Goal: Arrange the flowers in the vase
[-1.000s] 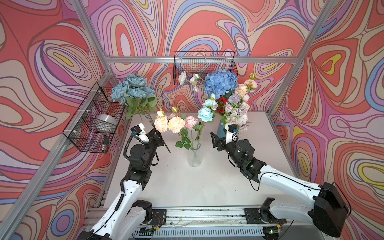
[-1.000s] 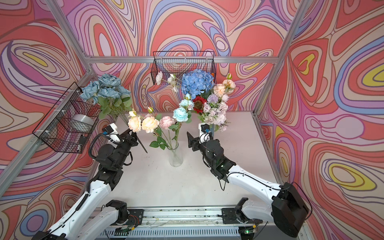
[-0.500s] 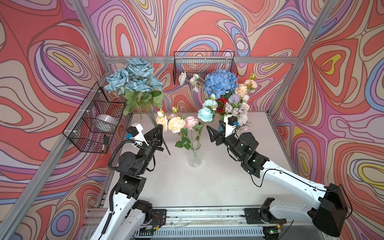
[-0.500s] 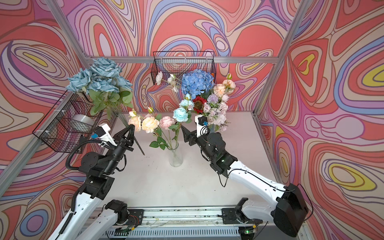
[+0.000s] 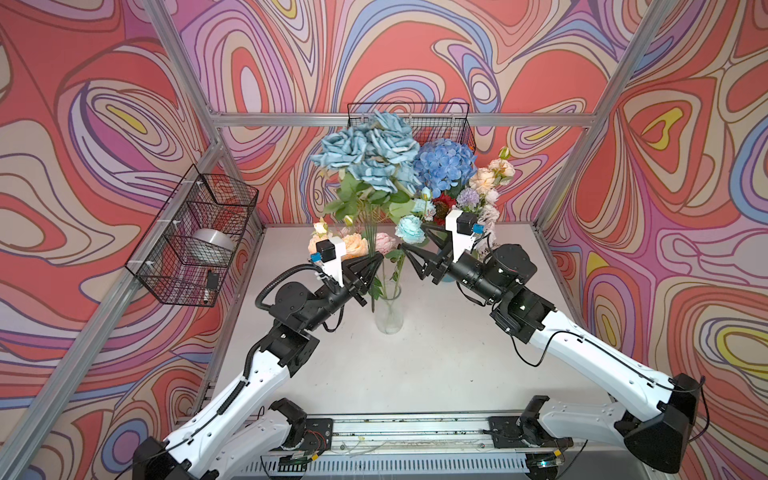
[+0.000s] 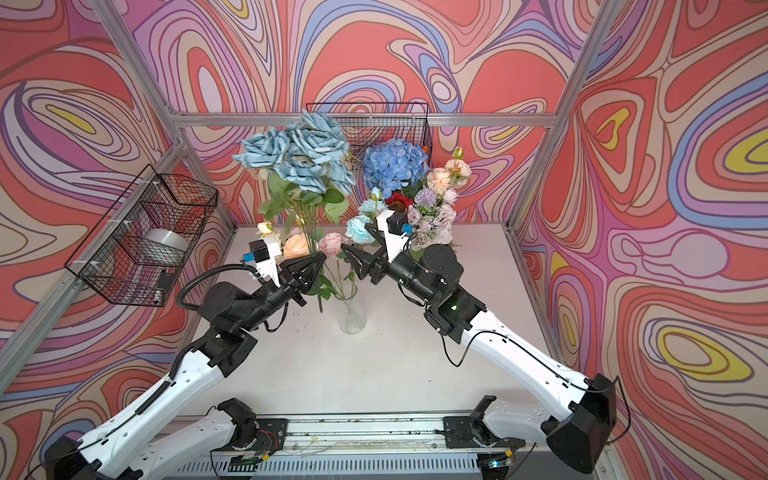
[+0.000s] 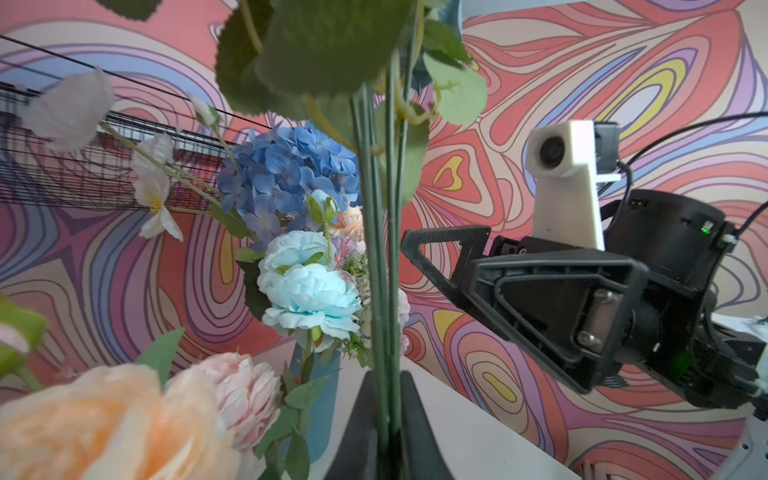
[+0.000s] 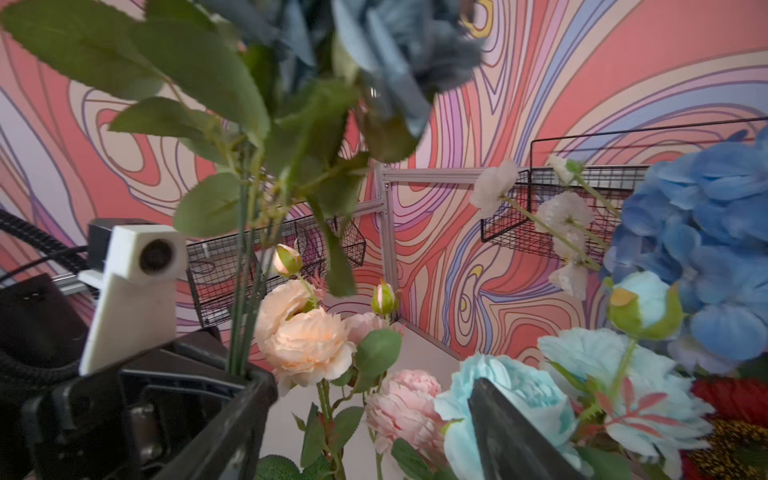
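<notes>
Ruffled dusty-blue roses (image 5: 370, 153) top thin, straight green stems (image 7: 376, 270).

Both top views overlook the whole table (image 5: 415, 365); wrist views, close among the flowers (image 7: 309, 297), face each other.

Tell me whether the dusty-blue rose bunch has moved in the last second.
Yes. The dusty-blue rose bunch swung right, from the side wire basket toward the glass vase.

Side wire basket (image 5: 174, 270) with a silver roll (image 5: 212, 247), back wire basket (image 5: 449, 129), white table (image 5: 436, 365).
</notes>
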Tool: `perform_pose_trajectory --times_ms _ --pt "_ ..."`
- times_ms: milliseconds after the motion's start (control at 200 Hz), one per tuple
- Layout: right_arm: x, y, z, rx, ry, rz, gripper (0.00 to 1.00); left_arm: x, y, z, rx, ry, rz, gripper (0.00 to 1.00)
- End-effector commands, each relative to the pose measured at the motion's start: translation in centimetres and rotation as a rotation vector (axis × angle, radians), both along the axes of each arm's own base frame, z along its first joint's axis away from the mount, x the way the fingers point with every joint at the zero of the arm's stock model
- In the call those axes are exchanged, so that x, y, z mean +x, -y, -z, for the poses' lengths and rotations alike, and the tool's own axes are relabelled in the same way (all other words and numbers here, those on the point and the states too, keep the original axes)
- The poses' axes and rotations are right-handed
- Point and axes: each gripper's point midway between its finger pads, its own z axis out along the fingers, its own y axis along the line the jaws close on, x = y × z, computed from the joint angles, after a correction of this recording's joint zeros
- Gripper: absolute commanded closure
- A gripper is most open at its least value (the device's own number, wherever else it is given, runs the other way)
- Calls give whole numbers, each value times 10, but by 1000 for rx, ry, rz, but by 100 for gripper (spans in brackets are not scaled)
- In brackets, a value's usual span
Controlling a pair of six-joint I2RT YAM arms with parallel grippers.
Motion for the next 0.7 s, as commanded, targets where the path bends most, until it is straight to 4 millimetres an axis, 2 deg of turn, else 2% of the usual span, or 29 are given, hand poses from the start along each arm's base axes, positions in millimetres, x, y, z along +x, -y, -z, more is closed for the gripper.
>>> perform_pose_trajectory --times_ms 0,155,371,696 --pt "-15 -12 0 -2 -33 -119 22 -11 16 -30 16 152 24 100" --pt "-15 -15 8 1 -69 -137 24 -12 39 -22 83 169 20 100" --pt "-9 -21 26 4 -145 -148 32 -9 48 -13 125 181 -39 100" --pt "-9 -27 38 31 -219 -182 66 4 43 -9 138 164 -151 100"
